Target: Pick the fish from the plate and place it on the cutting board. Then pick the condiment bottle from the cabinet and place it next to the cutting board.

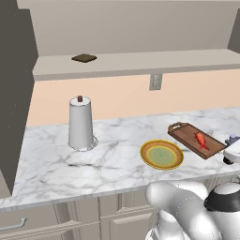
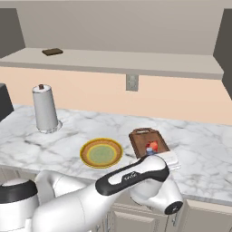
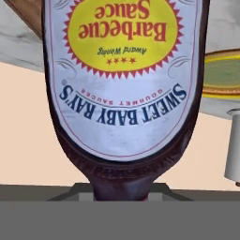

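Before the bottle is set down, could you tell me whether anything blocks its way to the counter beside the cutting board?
Nothing visible does. The condiment bottle is held close to the cutting board, which carries the fish. The marble counter beside that end is bare, and the plate lies on the board's other side.

Glossy dark condiment bottle (image 3: 126,154) with smooth paper label; veined marble counter (image 1: 56,164); matt wooden cutting board (image 1: 187,136); glazed plate (image 1: 174,163).
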